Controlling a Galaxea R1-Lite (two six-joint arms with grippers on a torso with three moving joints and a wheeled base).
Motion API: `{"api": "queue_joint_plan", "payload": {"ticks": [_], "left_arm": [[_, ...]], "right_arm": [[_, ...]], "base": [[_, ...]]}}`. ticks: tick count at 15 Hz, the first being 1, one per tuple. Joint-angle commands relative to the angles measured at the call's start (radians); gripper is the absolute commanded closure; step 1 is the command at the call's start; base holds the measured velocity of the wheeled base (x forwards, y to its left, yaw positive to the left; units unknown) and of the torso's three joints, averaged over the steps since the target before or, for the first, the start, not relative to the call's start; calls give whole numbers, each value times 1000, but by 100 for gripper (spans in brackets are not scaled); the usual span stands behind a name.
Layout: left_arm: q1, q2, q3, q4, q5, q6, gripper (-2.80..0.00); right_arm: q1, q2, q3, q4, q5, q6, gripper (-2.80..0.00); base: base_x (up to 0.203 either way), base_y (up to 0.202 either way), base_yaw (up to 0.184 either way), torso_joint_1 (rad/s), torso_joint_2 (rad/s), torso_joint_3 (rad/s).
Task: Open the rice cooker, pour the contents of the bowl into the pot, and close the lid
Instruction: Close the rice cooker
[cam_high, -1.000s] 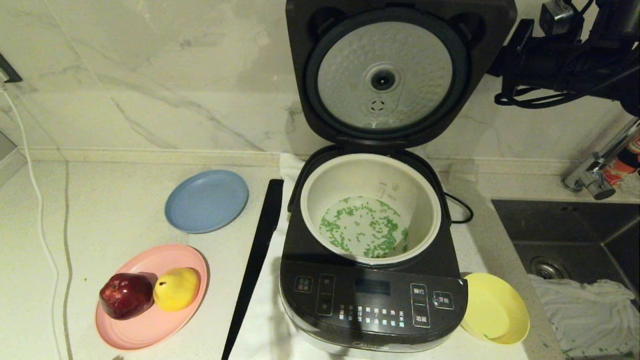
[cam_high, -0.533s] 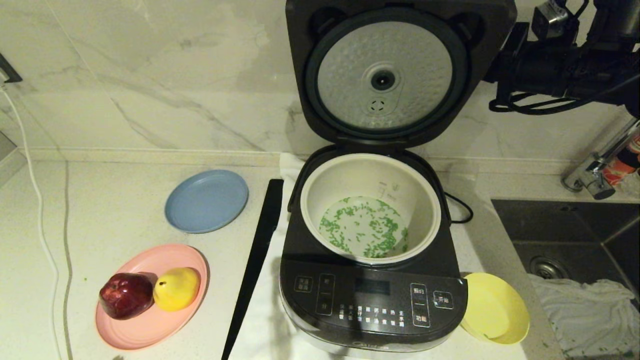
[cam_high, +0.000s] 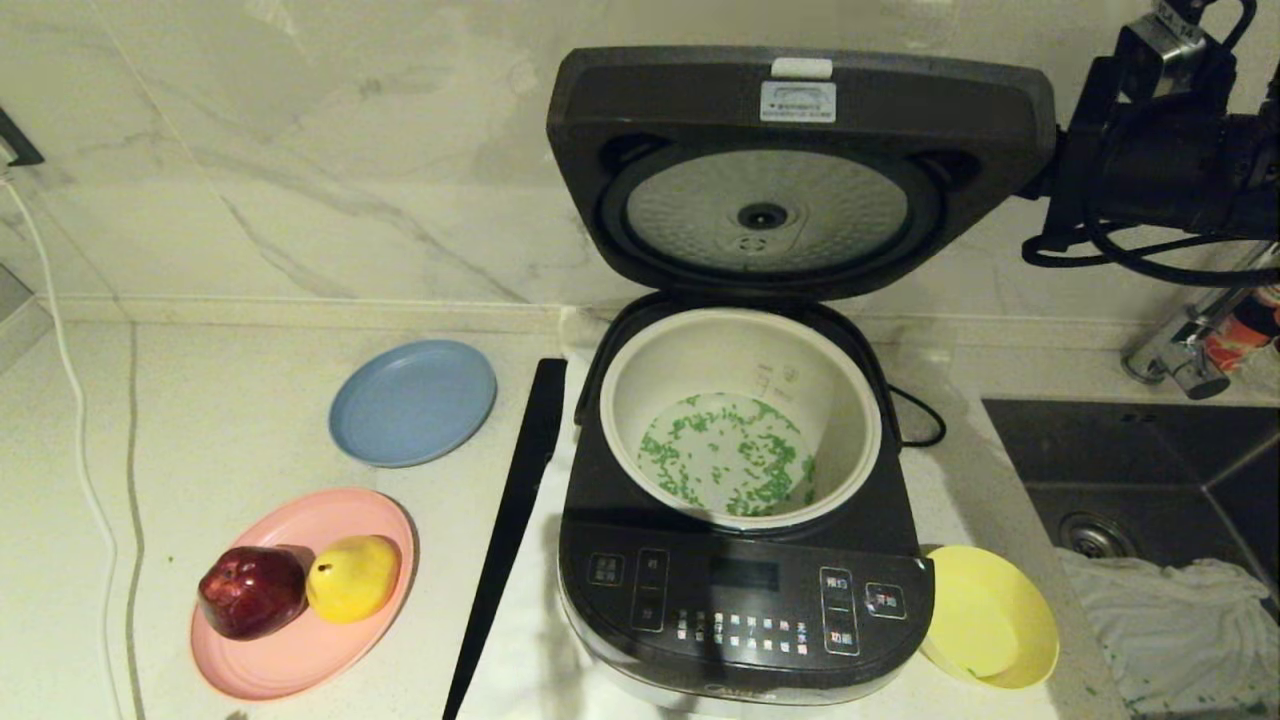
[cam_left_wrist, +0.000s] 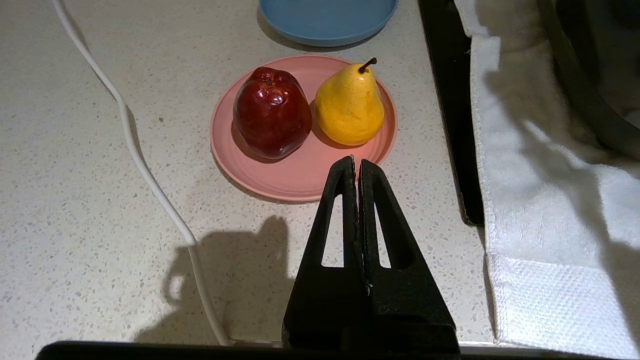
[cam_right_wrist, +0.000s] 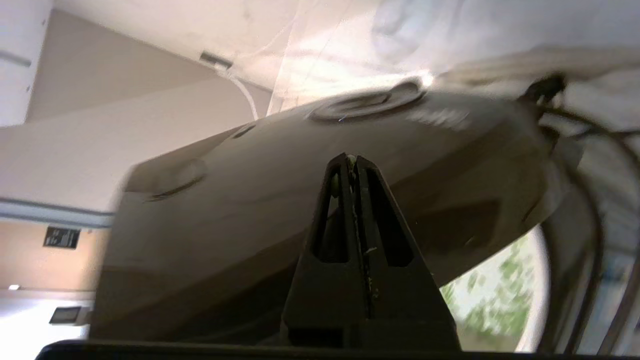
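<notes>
Closing step. Compared with half a second before, the lid (cam_high: 800, 170) is seen tipped forward from upright, its top edge now in view; closure of the rice cooker (cam_high: 745, 590) is judged to be under way. The green bits (cam_high: 728, 455) are already spread over the bottom of the pot (cam_high: 740, 345), and the yellow bowl (cam_high: 990, 615) is set down, all but empty, against the cooker's front right corner. The right gripper (cam_right_wrist: 354, 162), fingers pressed together on nothing, is shown in the right wrist view and partly in the head view, at the lid's outer shell. The left gripper (cam_left_wrist: 356, 165), likewise clenched and empty, is seen only in the left wrist view, parked above the counter near the pink plate (cam_left_wrist: 300, 180).
</notes>
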Motion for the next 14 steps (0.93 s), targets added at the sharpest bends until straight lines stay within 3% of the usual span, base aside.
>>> {"api": "queue_joint_plan", "payload": {"ticks": [1, 6, 14], "left_arm": [[0, 1, 0, 1, 0, 1, 0], [0, 1, 0, 1, 0, 1, 0], [0, 1, 0, 1, 0, 1, 0]], "right_arm": [[15, -100, 98, 1, 10, 4, 0], [63, -215, 361, -51, 21, -10, 0], [172, -299, 666, -112, 15, -16, 0]], "base": [[0, 0, 0, 0, 0, 0], [0, 0, 0, 0, 0, 0], [0, 0, 0, 0, 0, 0]]}}
